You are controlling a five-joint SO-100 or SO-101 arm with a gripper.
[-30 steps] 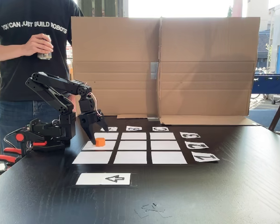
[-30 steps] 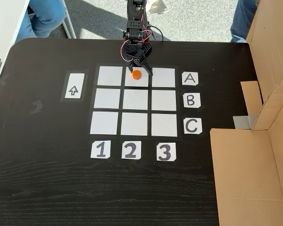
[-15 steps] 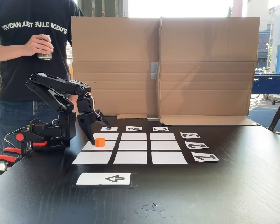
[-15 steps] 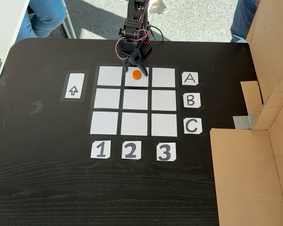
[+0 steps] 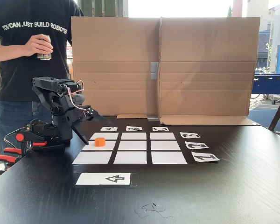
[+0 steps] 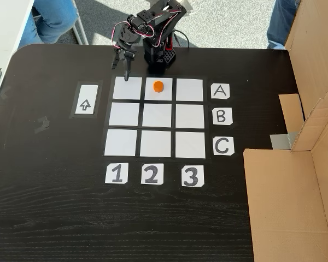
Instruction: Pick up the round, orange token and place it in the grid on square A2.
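The orange token (image 6: 158, 86) (image 5: 100, 142) rests upright on square A2 (image 6: 159, 96) (image 5: 110, 146), the middle cell of the A row of the grid (image 6: 157, 115) (image 5: 134, 145). My gripper (image 6: 119, 73) (image 5: 96, 132) hangs open and empty, clear of the token. In the top-down fixed view it is over the table edge of cell A1, to the token's left. In the front fixed view it hovers just above the table between the arm base and the grid, its fingers spread wide.
A white card with a black arrow (image 6: 85, 105) (image 5: 105, 178) lies beside the grid. Letter and number cards (image 6: 220, 91) border it. A cardboard wall (image 5: 177, 65) (image 6: 295, 185) stands behind. A person holding a can (image 5: 44, 46) stands by the arm base (image 5: 46, 133).
The gripper has lifted off the token and swung away, left in the top-down view, folding back toward the base. The token stays on A2.
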